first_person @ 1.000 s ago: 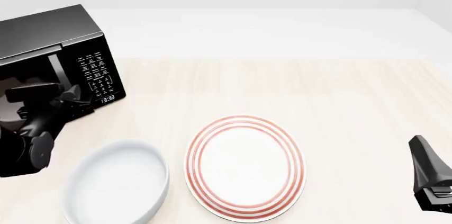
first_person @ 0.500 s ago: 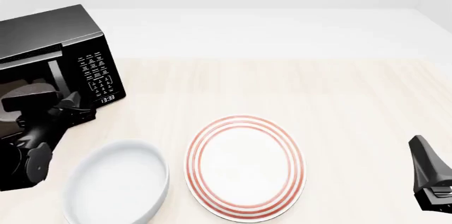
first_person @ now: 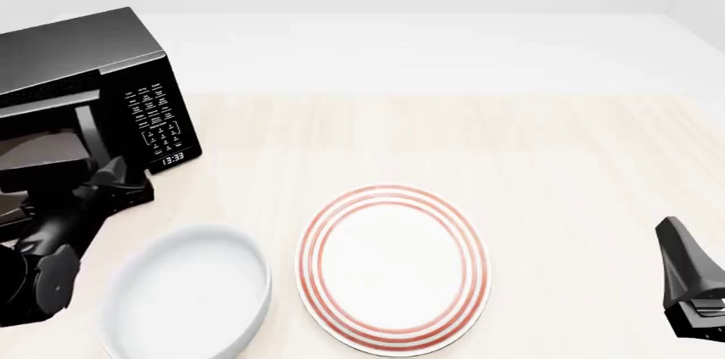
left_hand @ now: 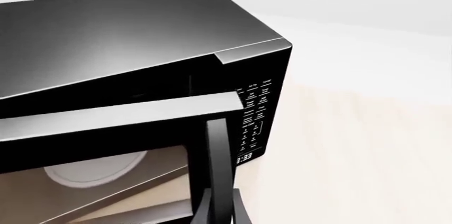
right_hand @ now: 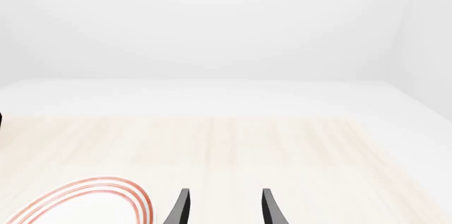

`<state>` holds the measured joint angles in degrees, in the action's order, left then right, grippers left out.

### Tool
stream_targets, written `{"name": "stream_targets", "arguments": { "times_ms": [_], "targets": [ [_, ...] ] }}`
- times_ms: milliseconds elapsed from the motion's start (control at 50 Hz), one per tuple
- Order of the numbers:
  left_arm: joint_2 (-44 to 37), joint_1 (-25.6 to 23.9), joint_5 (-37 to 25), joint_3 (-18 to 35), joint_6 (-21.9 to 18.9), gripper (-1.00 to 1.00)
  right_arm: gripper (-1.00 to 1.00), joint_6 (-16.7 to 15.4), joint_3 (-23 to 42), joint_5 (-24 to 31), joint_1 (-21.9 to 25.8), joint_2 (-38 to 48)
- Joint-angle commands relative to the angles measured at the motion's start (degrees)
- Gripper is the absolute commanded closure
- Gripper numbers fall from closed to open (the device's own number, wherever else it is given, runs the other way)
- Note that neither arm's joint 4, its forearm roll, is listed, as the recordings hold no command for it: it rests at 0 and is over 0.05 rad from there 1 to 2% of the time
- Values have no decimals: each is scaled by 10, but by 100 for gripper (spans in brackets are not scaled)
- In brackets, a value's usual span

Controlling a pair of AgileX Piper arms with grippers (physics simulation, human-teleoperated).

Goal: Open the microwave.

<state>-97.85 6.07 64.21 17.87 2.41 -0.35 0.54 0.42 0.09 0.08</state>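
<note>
Microwave (first_person: 108,79): black box oven at about 10 o'clock on the bench (first_person: 476,138), keypad and clock facing the plates. Door (left_hand: 127,123) now stands ajar, its free edge swung clear of the keypad panel; over the last second the gap has widened steadily. In the left wrist view the cavity shows behind it, with the pale turntable (left_hand: 95,168) visible inside.

Left end effector (first_person: 114,181): at the door's free edge, at about 9 o'clock. It has drawn back toward the near edge of the bench, taking the door with it. One dark finger (left_hand: 217,176) lies across the door edge; whether the jaws are clenched on the door or only hooked behind it, I cannot tell.

Bowl (first_person: 187,295): white, at about 7 o'clock, unmoved.

Plate (first_person: 395,267): red-ringed, at about 6 o'clock, just beside the bowl, unmoved.

Right end effector (right_hand: 222,208): parked at about 4 o'clock, released, fingers apart with nothing between them; unchanged.

Judgement: opening is under way but partial. More of the same pull looks needed, and the bowl sits near the arm's retreat path.
</note>
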Motion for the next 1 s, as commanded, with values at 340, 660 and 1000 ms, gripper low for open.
{"name": "stream_targets", "arguments": {
  "times_ms": [340, 660, 1000],
  "targets": [
    [91, -49, 29, -41, -2, 100, -100, 0, 0, 0, 0, 0],
    [155, -65, 49, -104, -6, 100, -100, 0, 0, 0, 0, 0],
    [203, -72, 35, -135, -15, 100, -100, 0, 0, 0, 0, 0]
  ]
}}
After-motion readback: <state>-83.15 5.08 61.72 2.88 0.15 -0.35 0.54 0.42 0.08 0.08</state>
